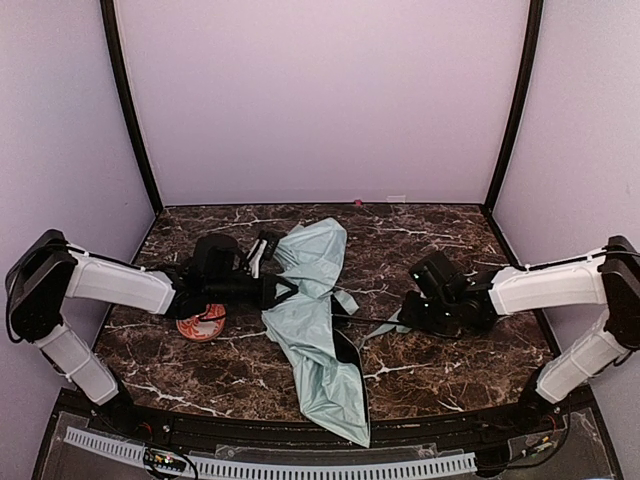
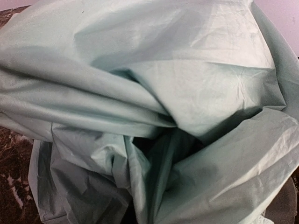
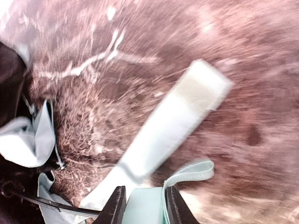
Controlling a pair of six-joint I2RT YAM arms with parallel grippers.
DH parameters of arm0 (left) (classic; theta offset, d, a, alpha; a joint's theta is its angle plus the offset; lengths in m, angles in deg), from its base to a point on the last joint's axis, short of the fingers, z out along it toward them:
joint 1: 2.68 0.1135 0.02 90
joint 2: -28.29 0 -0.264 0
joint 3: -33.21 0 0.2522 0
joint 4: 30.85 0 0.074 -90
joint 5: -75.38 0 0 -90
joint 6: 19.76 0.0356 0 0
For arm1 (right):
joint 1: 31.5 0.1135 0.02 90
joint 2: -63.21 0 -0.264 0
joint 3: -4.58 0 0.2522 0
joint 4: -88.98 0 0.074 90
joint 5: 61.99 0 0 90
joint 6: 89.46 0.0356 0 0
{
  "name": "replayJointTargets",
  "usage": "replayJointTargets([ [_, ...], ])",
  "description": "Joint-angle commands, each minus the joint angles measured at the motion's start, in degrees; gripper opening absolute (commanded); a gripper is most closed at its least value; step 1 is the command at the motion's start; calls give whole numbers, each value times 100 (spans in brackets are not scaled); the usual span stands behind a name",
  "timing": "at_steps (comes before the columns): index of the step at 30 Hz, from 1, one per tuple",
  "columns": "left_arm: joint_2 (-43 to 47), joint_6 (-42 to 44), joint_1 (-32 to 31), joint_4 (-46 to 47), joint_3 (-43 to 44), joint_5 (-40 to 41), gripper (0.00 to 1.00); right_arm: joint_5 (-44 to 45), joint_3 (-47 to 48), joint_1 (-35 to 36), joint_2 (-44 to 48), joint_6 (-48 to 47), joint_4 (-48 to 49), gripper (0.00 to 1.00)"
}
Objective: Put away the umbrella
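Observation:
The umbrella (image 1: 315, 335) lies collapsed and crumpled in the middle of the table, its pale mint fabric spreading toward the near edge. Its thin black shaft (image 1: 368, 320) runs right to the mint handle (image 3: 144, 209). My right gripper (image 3: 145, 205) is shut on that handle, and the wrist strap (image 3: 194, 171) loops out beside one finger. A pale closure tab (image 3: 173, 126) trails across the marble. My left gripper (image 1: 288, 290) is buried in the fabric's left edge. Fabric (image 2: 187, 84) fills the left wrist view and hides the fingers, its folds gathering toward the jaws.
An orange-red disc (image 1: 202, 323) lies under the left forearm. Purple walls enclose the dark marble table (image 1: 450, 375) on three sides.

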State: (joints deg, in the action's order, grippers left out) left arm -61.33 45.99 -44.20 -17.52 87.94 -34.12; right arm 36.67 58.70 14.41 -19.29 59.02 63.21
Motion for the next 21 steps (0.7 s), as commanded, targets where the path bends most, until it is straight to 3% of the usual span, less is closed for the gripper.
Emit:
replayJointTargets([
  [1, -678, 212, -292, -196, 944, -213, 0, -885, 1250, 156, -599, -310, 1065, 5],
  [6, -1100, 82, -328, -111, 1227, -247, 0, -971, 2041, 200, -1032, -609, 1035, 6],
  [11, -963, 492, -310, -521, 1274, 131, 0, -906, 1945, 91, -1072, -696, 838, 12],
  [16, -745, 920, -252, -939, 1388, 237, 0, -1181, 1794, -248, -761, -1284, 631, 50],
  [21, -716, 1329, -243, -1358, 1552, 344, 0, -1640, 1840, -710, 2, -2692, 16, 68],
])
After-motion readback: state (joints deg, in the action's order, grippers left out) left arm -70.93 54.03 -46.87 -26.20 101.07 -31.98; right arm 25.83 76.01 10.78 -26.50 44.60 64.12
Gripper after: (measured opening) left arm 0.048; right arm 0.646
